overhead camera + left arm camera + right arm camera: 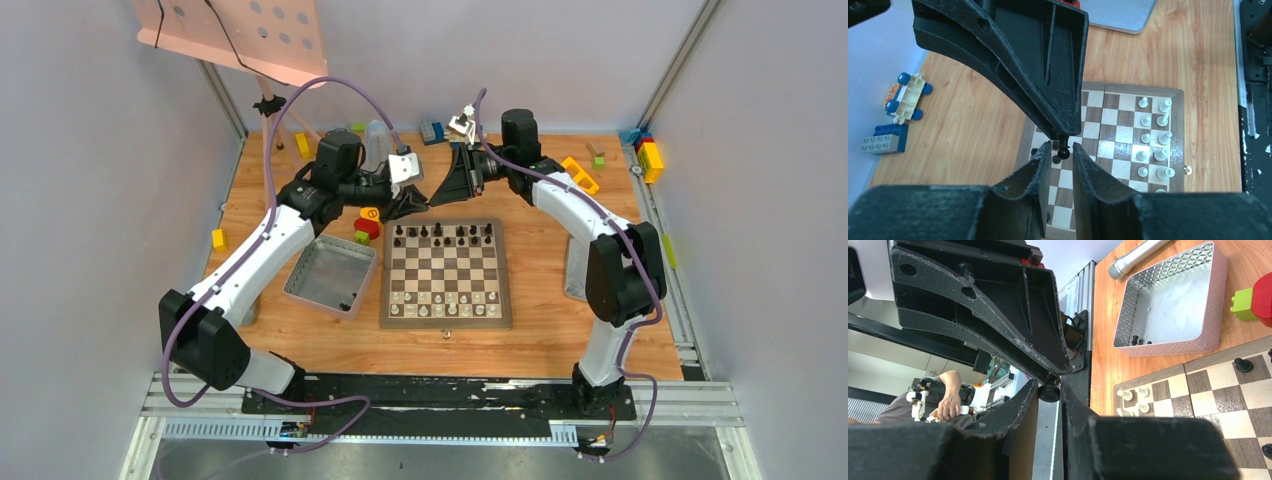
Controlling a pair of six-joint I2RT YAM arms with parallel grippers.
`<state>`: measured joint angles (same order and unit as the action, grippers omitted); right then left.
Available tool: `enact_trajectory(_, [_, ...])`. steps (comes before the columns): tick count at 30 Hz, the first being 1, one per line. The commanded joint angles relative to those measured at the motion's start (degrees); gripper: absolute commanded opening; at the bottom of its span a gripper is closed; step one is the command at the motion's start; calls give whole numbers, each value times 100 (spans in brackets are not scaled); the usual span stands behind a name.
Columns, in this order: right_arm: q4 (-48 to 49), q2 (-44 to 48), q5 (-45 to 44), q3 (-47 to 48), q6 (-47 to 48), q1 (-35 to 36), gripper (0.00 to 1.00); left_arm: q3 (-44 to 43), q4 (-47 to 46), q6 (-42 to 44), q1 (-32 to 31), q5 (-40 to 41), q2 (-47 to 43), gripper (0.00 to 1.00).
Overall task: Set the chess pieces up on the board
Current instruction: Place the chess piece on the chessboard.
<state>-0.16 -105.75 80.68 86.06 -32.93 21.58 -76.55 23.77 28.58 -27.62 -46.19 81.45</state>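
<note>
My right gripper (1049, 389) is clamped on a small black chess piece (1049, 393), at the centre of the right wrist view; the left gripper (1061, 148) straddles that same piece, its fingers (1087, 172) narrowly apart and not visibly touching it; both meet just above the top edge of the board (445, 321) in the overhead view; black pieces (441, 233) line its upper rows and white pieces (445, 303) its lower.

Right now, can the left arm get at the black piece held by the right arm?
Probably yes: the black piece sits right at the mouth of the left fingers, with nothing between them.
</note>
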Motion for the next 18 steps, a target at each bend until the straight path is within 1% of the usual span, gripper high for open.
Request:
enact_trajectory(1, [236, -37, 112, -25, -21, 30, 0, -121, -184, -50, -31, -153, 11, 28])
enact_trajectory(3, [236, -58, 108, -33, -20, 38, 0, -127, -178, -60, -41, -160, 16, 25])
enact_trajectory(7, [236, -72, 82, -36, 10, 70, 0, -174, -132, -68, -58, -170, 28, 15])
enact_trajectory(10, [181, -64, 20, -52, 87, 61, 4, -232, -60, -83, -65, -160, 18, 4])
enact_trajectory(12, [60, -27, -46, -54, 226, 50, 8, -250, 52, -39, -68, -126, -3, 0])
enact_trajectory(14, [-196, 7, -125, -31, 408, 21, 14, -277, 217, 51, -67, -57, -35, 0])
enact_trajectory(15, [-323, 37, -178, -21, 511, -5, 19, -302, 370, 146, -68, -4, -46, 0])
enact_trajectory(18, [-696, 138, -354, -4, 920, -138, 40, -387, 729, 336, -63, 184, -34, 0])
